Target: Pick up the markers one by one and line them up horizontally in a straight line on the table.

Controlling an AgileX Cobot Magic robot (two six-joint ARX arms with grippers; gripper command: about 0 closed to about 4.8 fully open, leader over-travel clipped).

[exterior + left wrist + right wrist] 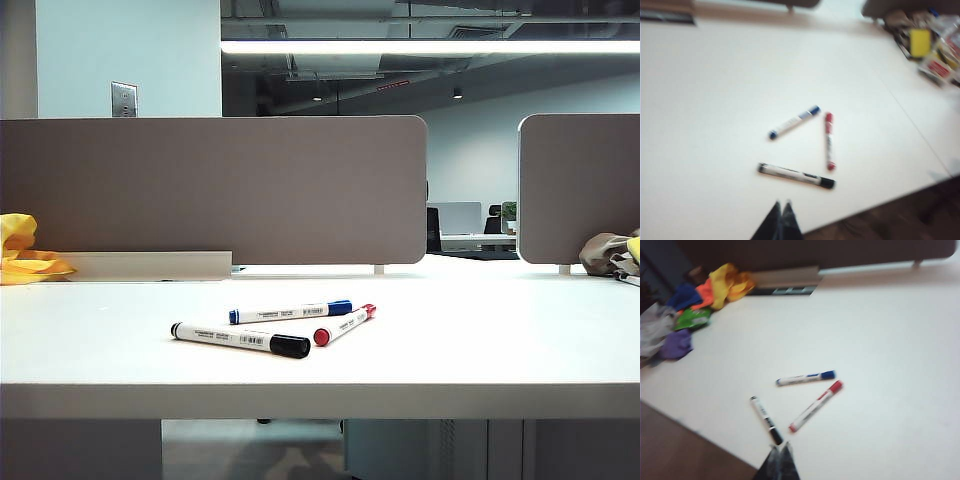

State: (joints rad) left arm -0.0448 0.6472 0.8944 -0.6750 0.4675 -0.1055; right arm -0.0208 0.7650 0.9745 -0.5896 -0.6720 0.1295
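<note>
Three markers lie in a loose triangle near the front middle of the white table (500, 340). The black-capped marker (240, 340) lies nearest the front edge, the blue-capped marker (290, 313) behind it, and the red-capped marker (344, 325) slants to their right. In the left wrist view the black (796, 175), blue (793, 122) and red (829, 141) markers lie beyond my left gripper (782, 204), which is shut and empty above the table's front edge. My right gripper (779, 446) is shut and empty too, its tips well above the table. Neither gripper shows in the exterior view.
Grey divider panels (215, 190) stand along the table's back. A yellow cloth (22, 255) lies at the far left, with more coloured cloths (690, 310) beside it. Cluttered items (932, 45) sit at the far right. A low grey strip (150, 265) lies against the left panel.
</note>
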